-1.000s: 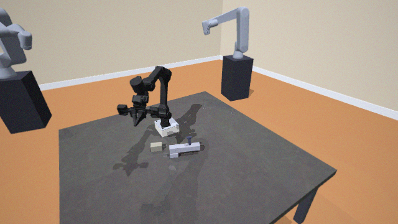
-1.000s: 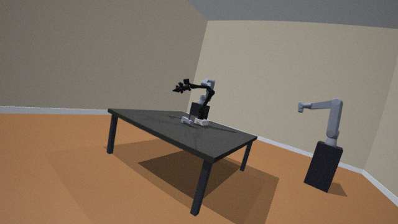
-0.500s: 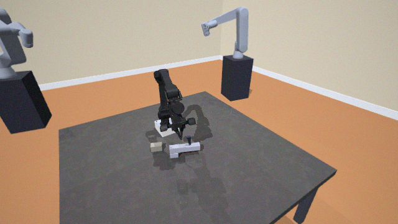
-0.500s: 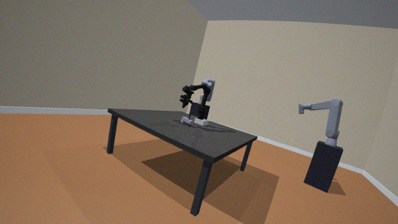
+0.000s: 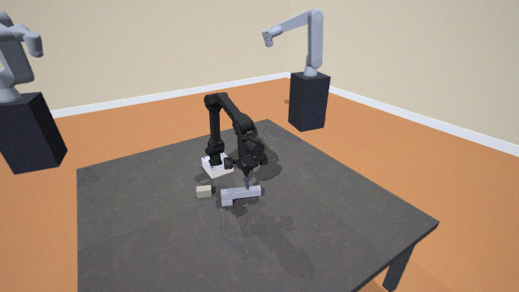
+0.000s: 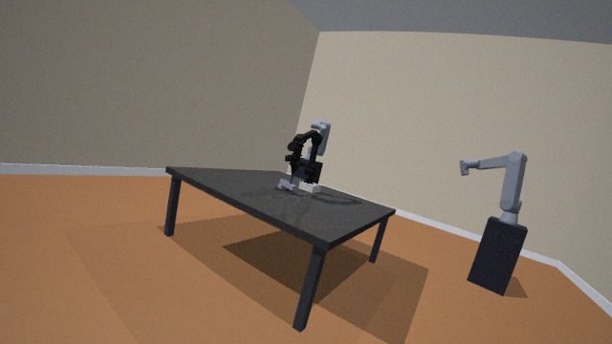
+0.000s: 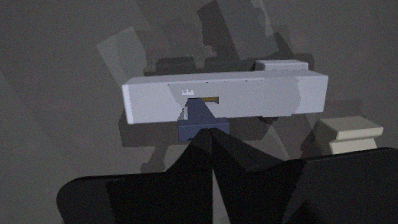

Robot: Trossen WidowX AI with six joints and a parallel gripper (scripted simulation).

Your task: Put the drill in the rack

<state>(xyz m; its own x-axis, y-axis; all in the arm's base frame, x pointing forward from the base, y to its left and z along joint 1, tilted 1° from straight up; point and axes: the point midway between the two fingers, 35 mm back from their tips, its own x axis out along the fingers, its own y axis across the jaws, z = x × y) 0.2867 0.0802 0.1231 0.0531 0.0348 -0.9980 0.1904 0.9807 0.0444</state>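
Drill (image 7: 202, 120): seated in the grey block (image 7: 150, 97), not freed.
Gripper (image 7: 211, 131) closed and empty, tips poised at the blue part; key press, extraction and racking in the beige rack (image 7: 350, 134) remain.

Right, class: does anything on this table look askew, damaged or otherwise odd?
Nothing stands out. The grey block lies flat, the beige piece sits apart beside it, and the shut end effector meets the blue key squarely.
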